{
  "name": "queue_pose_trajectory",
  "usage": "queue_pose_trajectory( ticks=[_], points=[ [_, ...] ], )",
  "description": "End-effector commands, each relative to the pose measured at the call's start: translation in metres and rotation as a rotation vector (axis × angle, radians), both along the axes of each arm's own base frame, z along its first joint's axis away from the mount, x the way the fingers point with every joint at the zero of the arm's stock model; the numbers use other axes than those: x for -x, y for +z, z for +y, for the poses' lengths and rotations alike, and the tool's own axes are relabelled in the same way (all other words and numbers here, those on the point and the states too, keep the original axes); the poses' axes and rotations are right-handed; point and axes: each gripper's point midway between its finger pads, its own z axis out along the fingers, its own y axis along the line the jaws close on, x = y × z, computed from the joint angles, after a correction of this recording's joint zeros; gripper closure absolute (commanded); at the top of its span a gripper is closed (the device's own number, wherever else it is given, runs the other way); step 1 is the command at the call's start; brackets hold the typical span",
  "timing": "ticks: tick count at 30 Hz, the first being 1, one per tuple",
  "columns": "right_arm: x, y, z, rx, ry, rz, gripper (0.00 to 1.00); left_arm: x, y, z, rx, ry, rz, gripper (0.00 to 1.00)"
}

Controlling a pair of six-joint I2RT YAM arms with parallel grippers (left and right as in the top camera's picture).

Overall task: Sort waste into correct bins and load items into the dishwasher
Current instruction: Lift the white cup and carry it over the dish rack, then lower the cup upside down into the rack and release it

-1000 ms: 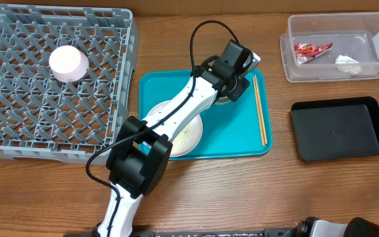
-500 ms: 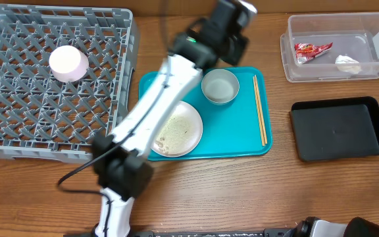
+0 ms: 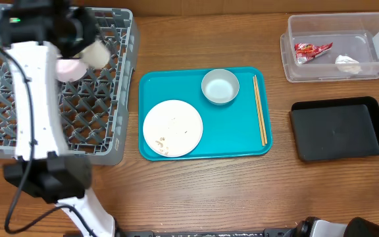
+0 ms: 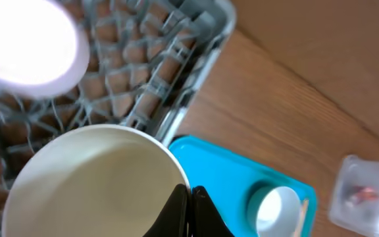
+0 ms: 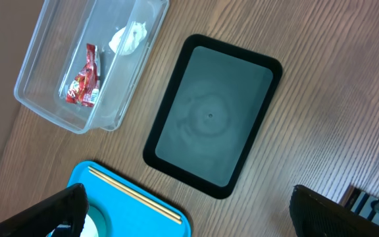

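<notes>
the left gripper point(image 4: 191, 209) is pinched tight on the rim of the cream bowl point(image 4: 97, 181), holding it over the grey dish rack point(image 4: 199, 62) just beside the pink cup point(image 4: 25, 43). the bowl's open mouth faces the wrist camera. the right gripper point(image 5: 186, 204) is spread wide and holds nothing.

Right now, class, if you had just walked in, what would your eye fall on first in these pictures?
The left claw grips a cream bowl by its rim over the grey dish rack, beside a pink cup. In the middle of the table, a bright teal tray carries a crumb-flecked plate, a small bowl and chopsticks.
</notes>
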Motion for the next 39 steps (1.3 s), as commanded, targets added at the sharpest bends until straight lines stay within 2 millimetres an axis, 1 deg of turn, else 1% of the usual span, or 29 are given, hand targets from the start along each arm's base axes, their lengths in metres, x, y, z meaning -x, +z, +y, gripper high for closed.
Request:
queue_pose_trajectory(
  ticks=[1, 4, 7, 9, 11, 13, 15, 17, 19, 22, 23, 26, 31, 36, 39],
  points=[
    [0.004, 0.003, -0.002, 0.016, -0.01, -0.007, 0.0, -0.009, -0.026, -0.001, 0.314, -0.084, 0.035, 0.96],
    [0.004, 0.003, -0.002, 0.016, -0.01, -0.007, 0.0, -0.015, -0.043, 0.02, 0.509, -0.109, 0.021, 0.96],
    [0.004, 0.003, -0.002, 0.016, -0.01, -0.007, 0.0, -0.017, -0.058, 0.046, 0.636, -0.1, -0.002, 0.96],
    [0.004, 0.003, -0.002, 0.016, -0.01, -0.007, 0.0, -0.016, -0.063, 0.06, 0.707, -0.109, -0.034, 0.96],
    [0.004, 0.003, -0.002, 0.016, -0.01, -0.007, 0.0, -0.013, -0.071, 0.077, 0.758, -0.073, -0.03, 0.96],
    [0.004, 0.003, -0.002, 0.016, -0.01, -0.007, 0.0, -0.006, -0.083, 0.092, 0.796, -0.011, 0.011, 0.96],
    [0.004, 0.003, -0.002, 0.016, -0.01, -0.007, 0.01, 0.002, -0.088, 0.102, 0.834, 0.029, 0.034, 0.96],
    [0.004, 0.003, -0.002, 0.016, -0.01, -0.007, 0.0, 0.008, -0.087, 0.111, 0.866, 0.054, 0.037, 0.96],
    [0.004, 0.003, -0.002, 0.016, -0.01, -0.007, 0.0, 0.01, -0.082, 0.118, 0.896, 0.066, 0.013, 0.96],
    [0.004, 0.003, -0.002, 0.016, -0.01, -0.007, 0.0, 0.013, -0.069, 0.128, 0.971, 0.076, -0.036, 0.96],
    [0.004, 0.003, -0.002, 0.016, -0.01, -0.007, 0.0, 0.016, -0.068, 0.131, 0.983, 0.089, -0.033, 0.96],
    [0.004, 0.003, -0.002, 0.016, -0.01, -0.007, 0.0, 0.025, -0.069, 0.131, 1.009, 0.112, 0.002, 0.96],
    [0.004, 0.003, -0.002, 0.016, -0.01, -0.007, 0.0, 0.027, -0.072, 0.12, 1.004, 0.076, 0.01, 0.96],
    [0.004, 0.003, -0.002, 0.016, -0.01, -0.007, 0.0, 0.029, -0.069, 0.12, 1.091, 0.094, 0.002, 0.96],
    [0.004, 0.003, -0.002, 0.016, -0.01, -0.007, 0.0, 0.031, -0.077, 0.116, 1.128, 0.087, 0.0, 0.96]
  ],
)
